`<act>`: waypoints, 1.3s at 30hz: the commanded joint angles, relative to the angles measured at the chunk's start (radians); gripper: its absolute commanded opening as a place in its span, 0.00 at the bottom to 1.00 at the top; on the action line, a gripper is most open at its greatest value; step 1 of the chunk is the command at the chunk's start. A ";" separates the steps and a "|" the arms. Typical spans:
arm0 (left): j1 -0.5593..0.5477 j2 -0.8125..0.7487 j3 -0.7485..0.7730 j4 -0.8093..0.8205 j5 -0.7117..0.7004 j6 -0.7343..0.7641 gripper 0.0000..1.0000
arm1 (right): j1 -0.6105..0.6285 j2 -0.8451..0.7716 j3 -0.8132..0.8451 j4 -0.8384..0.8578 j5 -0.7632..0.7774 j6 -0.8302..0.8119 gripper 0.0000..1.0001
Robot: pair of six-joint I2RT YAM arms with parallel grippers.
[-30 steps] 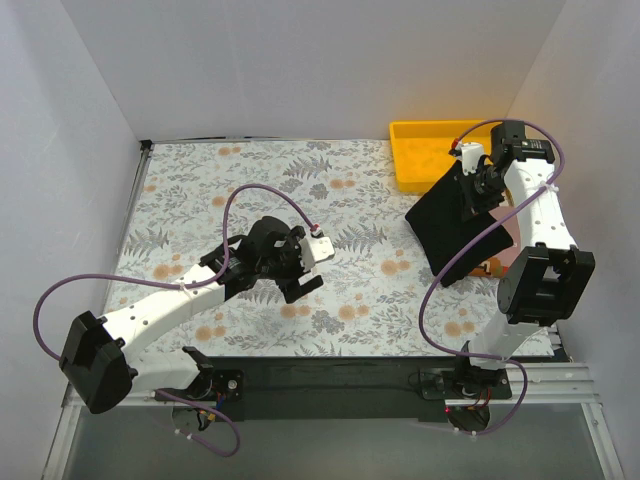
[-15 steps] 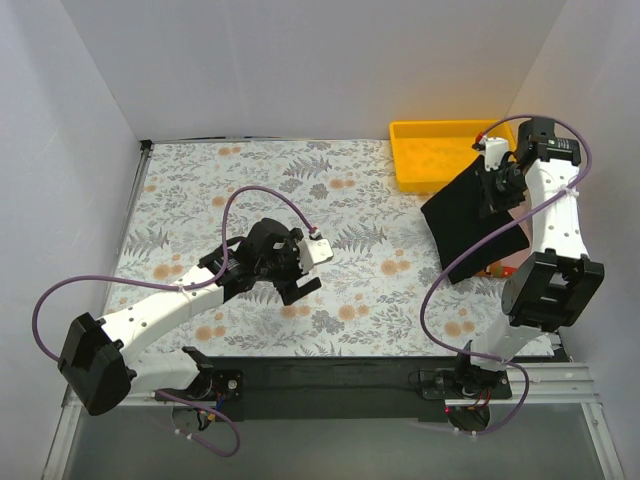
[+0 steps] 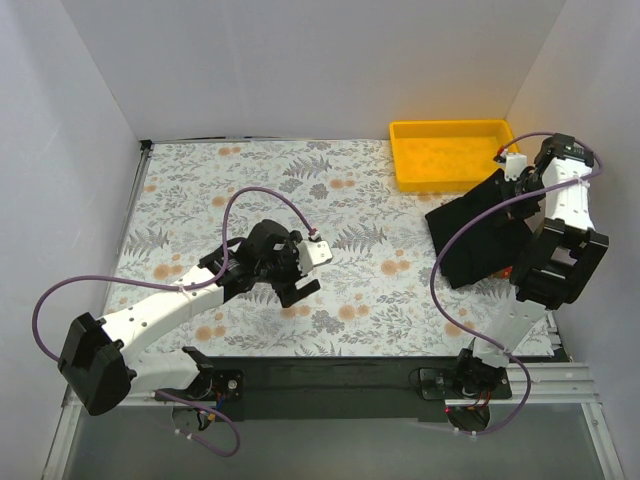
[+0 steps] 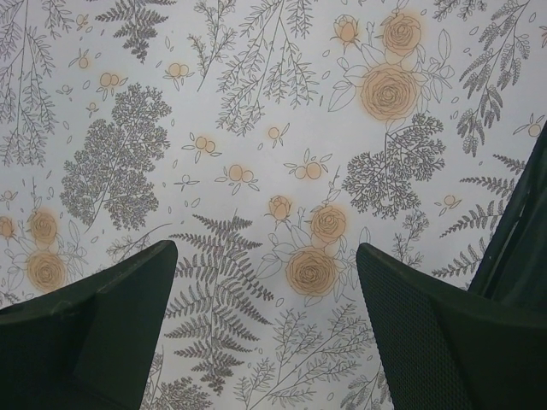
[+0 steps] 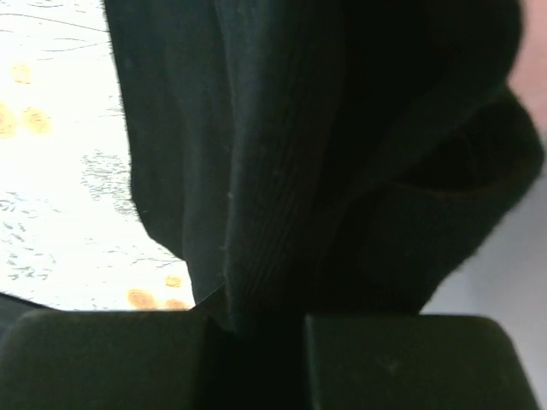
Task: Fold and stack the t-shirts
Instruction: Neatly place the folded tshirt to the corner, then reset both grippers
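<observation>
A folded black t-shirt (image 3: 480, 235) hangs from my right gripper (image 3: 516, 186) at the right side of the table, its lower part reaching down to the tabletop. In the right wrist view the black fabric (image 5: 325, 154) fills most of the frame and runs down between the two fingers, which are shut on it. My left gripper (image 3: 297, 267) hovers over the flowered tablecloth near the table's middle. It is open and empty, and in the left wrist view only cloth pattern lies between its fingers (image 4: 436, 333).
A yellow tray (image 3: 452, 153) stands at the back right, just behind the hanging shirt. A small orange and pinkish object (image 3: 508, 268) peeks out under the shirt's right edge. White walls close in the table on three sides.
My right gripper has carried the black t-shirt to the right and slightly nearer, away from the tray's front, and the shirt now lies lower. My left arm has barely moved.
</observation>
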 commanded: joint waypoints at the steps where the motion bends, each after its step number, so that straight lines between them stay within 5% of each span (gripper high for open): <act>1: 0.001 -0.011 -0.011 -0.009 0.008 -0.012 0.86 | -0.031 -0.008 -0.019 0.071 0.014 -0.052 0.01; 6: 0.003 -0.002 -0.012 -0.008 0.007 -0.015 0.86 | -0.066 0.012 -0.088 0.176 0.067 -0.063 0.06; 10: 0.018 0.014 0.021 -0.027 0.017 -0.053 0.86 | -0.085 0.029 -0.093 0.258 0.119 -0.067 0.84; 11: 0.032 0.020 0.032 -0.034 0.048 -0.073 0.86 | -0.086 0.032 -0.055 0.262 0.136 -0.067 0.96; 17: 0.260 0.057 0.132 -0.132 0.304 -0.255 0.86 | -0.059 -0.048 0.047 0.224 0.078 -0.081 0.98; 26: 0.689 0.124 0.274 -0.219 0.631 -0.467 0.86 | 0.114 -0.249 -0.074 0.198 -0.085 -0.051 0.98; 34: 0.961 0.271 0.440 -0.320 0.634 -0.446 0.86 | 0.373 -0.352 -0.299 0.360 -0.352 0.166 0.98; 39: 1.007 0.235 0.333 -0.283 0.573 -0.352 0.86 | 0.522 -0.448 -0.601 0.575 -0.297 0.210 0.98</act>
